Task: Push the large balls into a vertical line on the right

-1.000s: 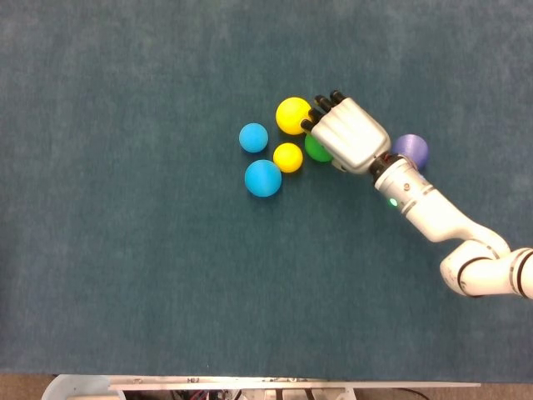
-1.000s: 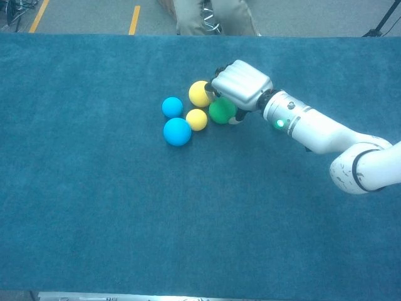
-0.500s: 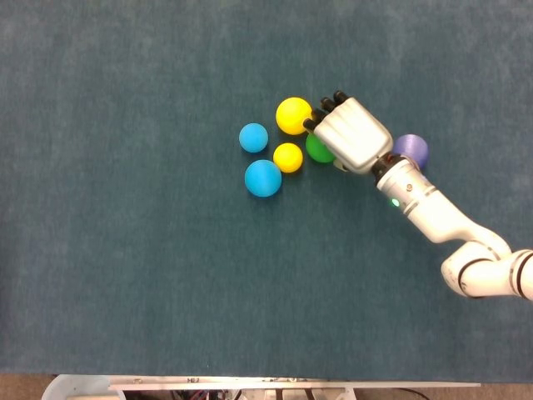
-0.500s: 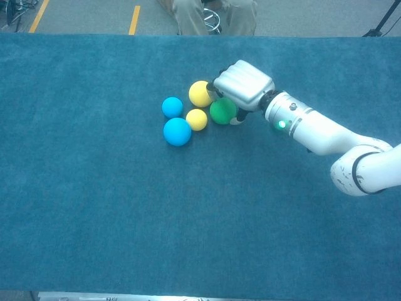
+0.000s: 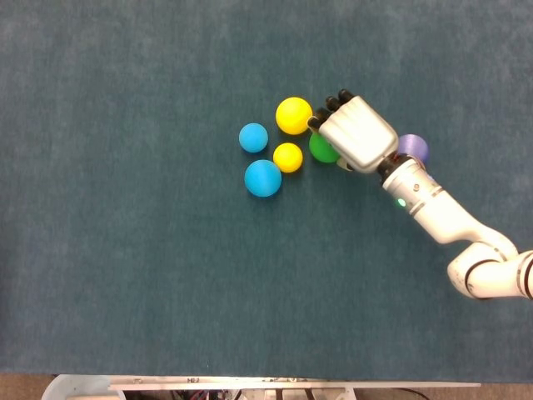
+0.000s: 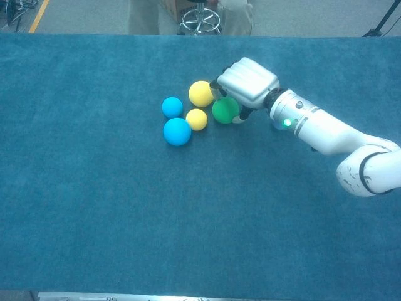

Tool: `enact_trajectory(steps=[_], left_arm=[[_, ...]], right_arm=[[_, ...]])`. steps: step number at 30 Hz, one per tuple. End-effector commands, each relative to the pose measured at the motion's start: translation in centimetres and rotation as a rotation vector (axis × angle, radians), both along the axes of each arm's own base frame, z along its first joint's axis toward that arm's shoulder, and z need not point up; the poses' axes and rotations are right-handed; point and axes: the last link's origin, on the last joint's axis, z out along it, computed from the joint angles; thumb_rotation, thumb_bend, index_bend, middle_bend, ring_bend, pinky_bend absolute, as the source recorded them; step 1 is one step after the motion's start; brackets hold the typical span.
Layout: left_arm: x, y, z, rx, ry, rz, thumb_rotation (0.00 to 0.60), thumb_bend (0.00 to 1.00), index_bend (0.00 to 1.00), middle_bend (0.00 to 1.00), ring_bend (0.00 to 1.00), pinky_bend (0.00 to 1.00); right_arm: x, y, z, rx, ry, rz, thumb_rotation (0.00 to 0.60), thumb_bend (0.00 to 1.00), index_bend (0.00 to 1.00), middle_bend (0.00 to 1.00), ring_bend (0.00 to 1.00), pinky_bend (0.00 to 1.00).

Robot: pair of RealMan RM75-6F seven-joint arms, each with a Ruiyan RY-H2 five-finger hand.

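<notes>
So over the last second the right hand has slid a little to the right, and the green ball tucked under it came along, opening a small gap from the small yellow ball. Everything else in the cluster sat put.

Right now the hand is palm-down over the green ball, fingers curled forward past it and sitting just beside the big yellow ball. It looks more like cupping and dragging than an actual grip; I can't tell from either view whether the fingers are really closed around the ball. The left hand isn't showing anywhere.

The purple ball is already off to the right, half hidden behind the wrist. The big blue ball and small blue ball are on the left of the group, on the teal tabletop.

My read: this is the step of raking the green ball rightward toward the purple one. Next move probably wants the hand pulling right until green lines up above or below purple, without the wrist knocking purple out of place. Big yellow and big blue would come after that.
</notes>
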Motion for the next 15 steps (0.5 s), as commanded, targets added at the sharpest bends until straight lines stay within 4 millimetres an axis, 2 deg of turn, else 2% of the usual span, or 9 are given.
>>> enact_trajectory(steps=[1, 7, 15], left_arm=[[0.0, 0.0, 0.0, -0.001, -0.001, -0.001, 0.6, 0.4, 0.32, 0.17, 0.24, 0.31], [0.0, 0.0, 0.1, 0.0, 0.003, 0.002, 0.6, 0.4, 0.32, 0.17, 0.24, 0.31], [0.3, 0.3, -0.4, -0.019, -0.001, -0.011, 0.6, 0.4, 0.32, 0.17, 0.24, 0.31]], right_arm=[[-0.1, 0.0, 0.1, 0.001, -0.001, -0.004, 0.6, 0.1, 0.55, 0.56, 0.36, 0.36], [-0.8, -0.3, 1.7, -0.035, -0.01, -0.01, 0.6, 0.1, 0.55, 0.56, 0.36, 0.36], [-2.9, -1.7, 4.7, -0.109, -0.013, -0.079, 0.6, 0.1, 0.55, 0.56, 0.36, 0.36]])
